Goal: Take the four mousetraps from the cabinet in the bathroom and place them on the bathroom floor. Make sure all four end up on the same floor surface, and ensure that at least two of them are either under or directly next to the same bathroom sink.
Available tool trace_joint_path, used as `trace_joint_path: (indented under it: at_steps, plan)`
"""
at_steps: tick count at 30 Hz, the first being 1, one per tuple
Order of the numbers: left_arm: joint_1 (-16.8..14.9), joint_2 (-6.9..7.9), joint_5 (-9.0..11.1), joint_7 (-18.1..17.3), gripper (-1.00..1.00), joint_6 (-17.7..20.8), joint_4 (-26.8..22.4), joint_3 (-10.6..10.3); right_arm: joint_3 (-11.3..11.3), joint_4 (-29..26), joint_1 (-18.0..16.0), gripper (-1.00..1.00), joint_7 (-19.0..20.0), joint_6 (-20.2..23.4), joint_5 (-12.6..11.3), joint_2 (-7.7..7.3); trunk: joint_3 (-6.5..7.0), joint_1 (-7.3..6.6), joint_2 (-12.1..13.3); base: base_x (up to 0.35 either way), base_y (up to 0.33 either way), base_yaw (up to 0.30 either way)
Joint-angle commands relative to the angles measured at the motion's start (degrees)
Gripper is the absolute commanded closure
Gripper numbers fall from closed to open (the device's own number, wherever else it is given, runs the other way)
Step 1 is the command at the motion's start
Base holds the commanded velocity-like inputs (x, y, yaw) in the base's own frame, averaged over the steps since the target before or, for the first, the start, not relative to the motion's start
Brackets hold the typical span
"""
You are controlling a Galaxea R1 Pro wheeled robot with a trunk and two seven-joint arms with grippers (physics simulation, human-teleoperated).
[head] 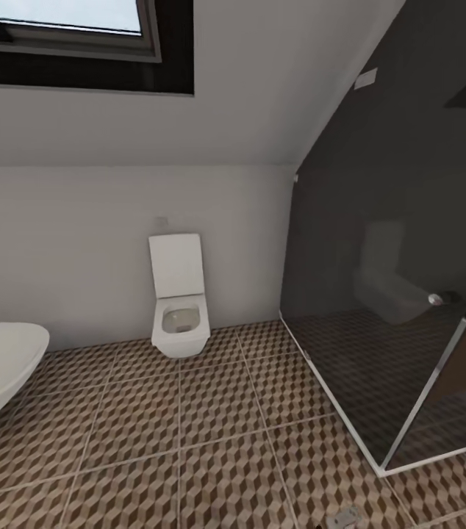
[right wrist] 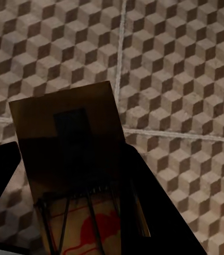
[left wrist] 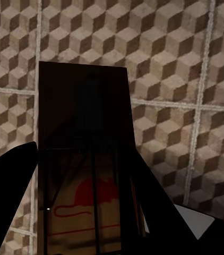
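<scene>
In the left wrist view my left gripper (left wrist: 85, 183) is shut on a mousetrap (left wrist: 83, 117), a dark brown slab with wire parts and a red mouse print, held between the two dark fingers above the bathroom floor (left wrist: 170, 53). In the right wrist view my right gripper (right wrist: 75, 183) is likewise shut on a second mousetrap (right wrist: 69, 133), tilted a little, over the same cube-pattern bathroom floor (right wrist: 186, 64). The head view looks across the bathroom floor (head: 211, 441). The cabinet and the sink are out of view.
A square white toilet (head: 179, 308) hangs on the far wall. The white bathtub's rim (head: 1, 364) juts in at the left. A dark glass shower enclosure (head: 395, 308) with a metal-framed edge takes up the right. A skylight (head: 71, 26) sits at the top left.
</scene>
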Motion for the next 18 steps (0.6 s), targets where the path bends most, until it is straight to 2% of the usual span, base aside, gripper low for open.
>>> trace_joint_path:
  at_steps: [1,13,18]
  plan:
    - [-0.1,0.03,0.6,0.3,1.00,-0.4,-0.2,-0.4,0.4,0.2,-0.1,1.00,0.0,-0.4,-0.1,-0.01,-0.06,0.01,0.0,0.042,0.000,0.255]
    - [-0.1,-0.09,0.6,0.4,1.00,-0.4,-0.3,-0.4,0.4,0.2,-0.1,1.00,0.0,-0.4,-0.1,-0.09,-0.06,0.01,0.0,0.006,0.000,0.284]
    - [-0.1,-0.25,0.6,0.3,1.00,-0.4,-0.3,-0.4,0.4,0.2,-0.1,1.00,0.0,-0.4,-0.1,-0.10,-0.06,0.01,0.0,0.051,-0.013,0.077]
